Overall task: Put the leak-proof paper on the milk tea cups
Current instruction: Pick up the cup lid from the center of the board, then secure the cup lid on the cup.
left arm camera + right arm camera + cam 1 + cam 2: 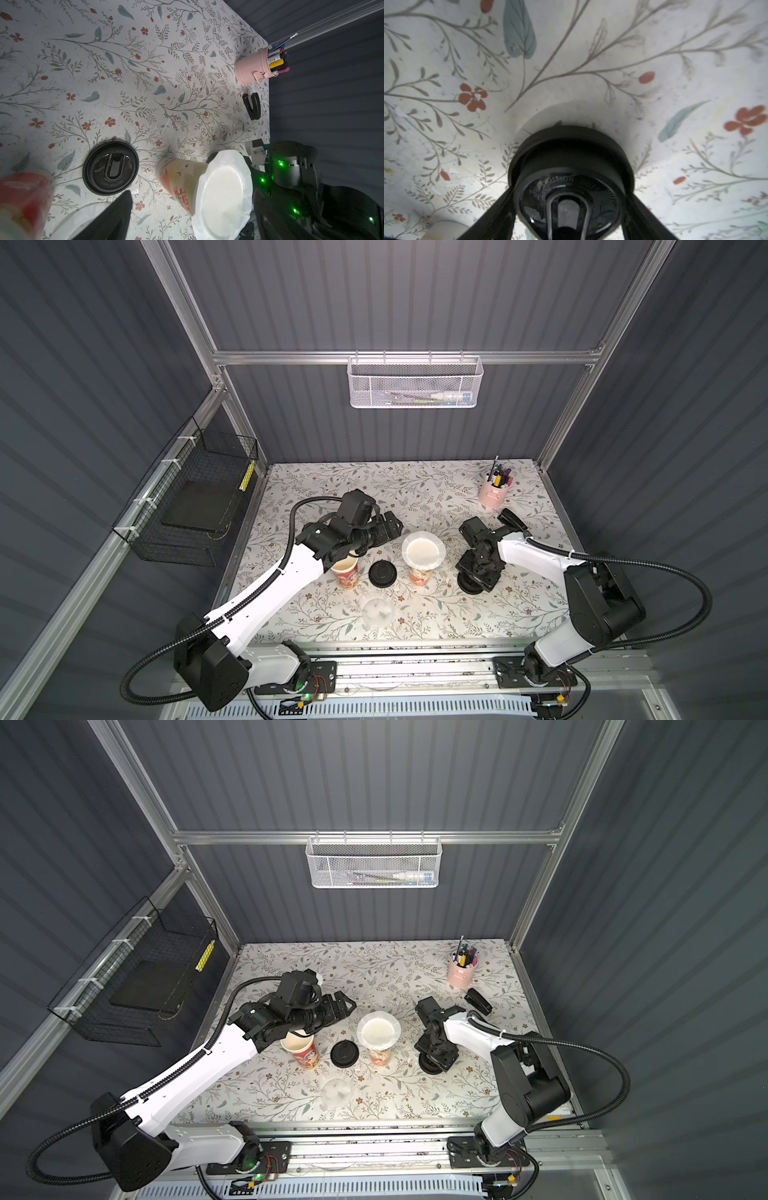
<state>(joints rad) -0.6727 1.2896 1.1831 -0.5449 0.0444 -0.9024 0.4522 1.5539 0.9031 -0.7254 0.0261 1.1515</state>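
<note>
We see the left gripper (394, 525) spread, empty. The right gripper (571, 193) flanks a black lid (571, 153); we cannot tell whether it pinches it.

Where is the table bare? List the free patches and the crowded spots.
Free: the back strip between the left gripper and the pink pen pot; the front stretch right of the loose paper sheet. Crowded: the middle row of open cup, black lid, covered cup, right gripper.
</note>
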